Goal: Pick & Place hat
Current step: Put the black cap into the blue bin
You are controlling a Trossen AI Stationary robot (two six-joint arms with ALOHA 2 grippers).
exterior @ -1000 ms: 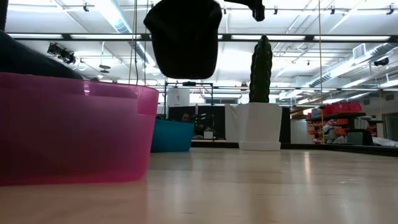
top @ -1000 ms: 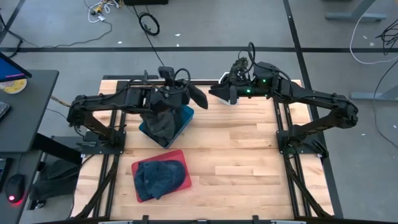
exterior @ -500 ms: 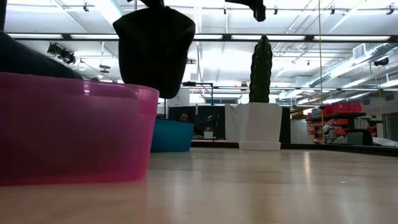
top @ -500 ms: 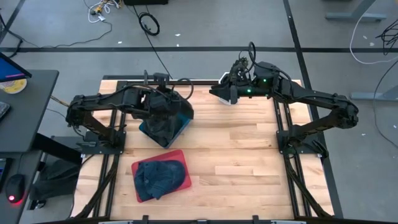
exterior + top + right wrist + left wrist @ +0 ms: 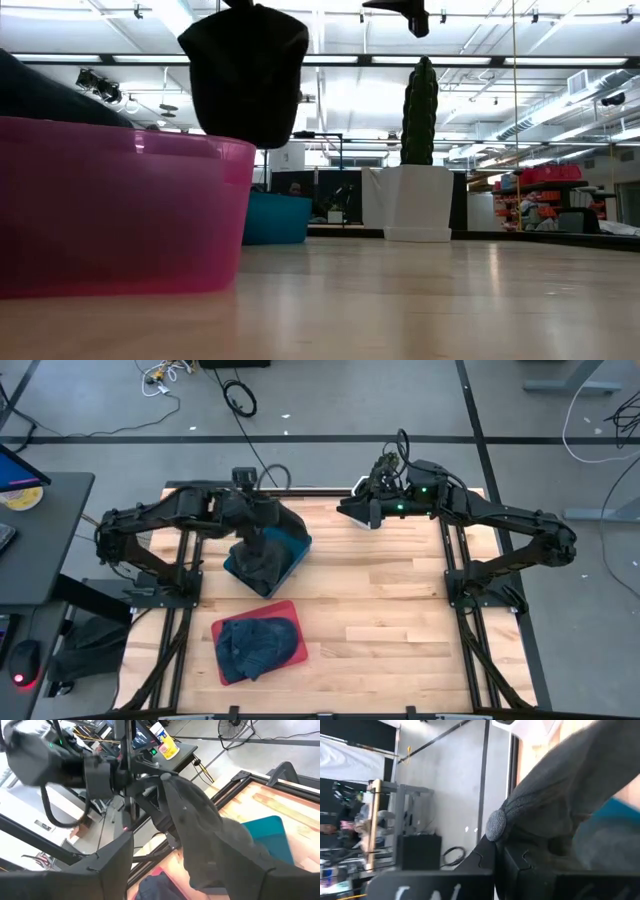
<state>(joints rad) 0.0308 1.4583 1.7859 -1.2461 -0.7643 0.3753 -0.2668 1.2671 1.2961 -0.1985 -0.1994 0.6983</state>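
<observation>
Overhead, the left end effector (image 5: 252, 525) is clamped shut on a dark grey hat (image 5: 262, 556), which hangs from it above the teal bin (image 5: 296, 548) at the back left of the wooden surface (image 5: 380, 600). From the high view the hat's lower folds overlap the bin's outline; whether the cloth touches the bin cannot be told from there. The low view shows the hat (image 5: 248, 70) hanging clear in the air, well above the rim of the teal bin (image 5: 275, 218) that stands farther back. The left wrist view looks along the closed fingers (image 5: 520, 862) at the hat's crown, with its round top button (image 5: 496, 821) just beside them.

The right end effector (image 5: 357, 506) hovers at the back of the surface, right of the teal bin and apart from it, its fingers (image 5: 112, 865) spread wide with nothing between them. Its wrist camera faces the left arm and the hanging hat (image 5: 210, 835).

Nearer the front edge, a red bin (image 5: 300, 622) holds a blue denim hat (image 5: 255, 645). In the low view that pink-red bin (image 5: 120, 215) fills the left foreground, and a white planter with a tall cactus (image 5: 420, 98) stands near the back of the surface.
</observation>
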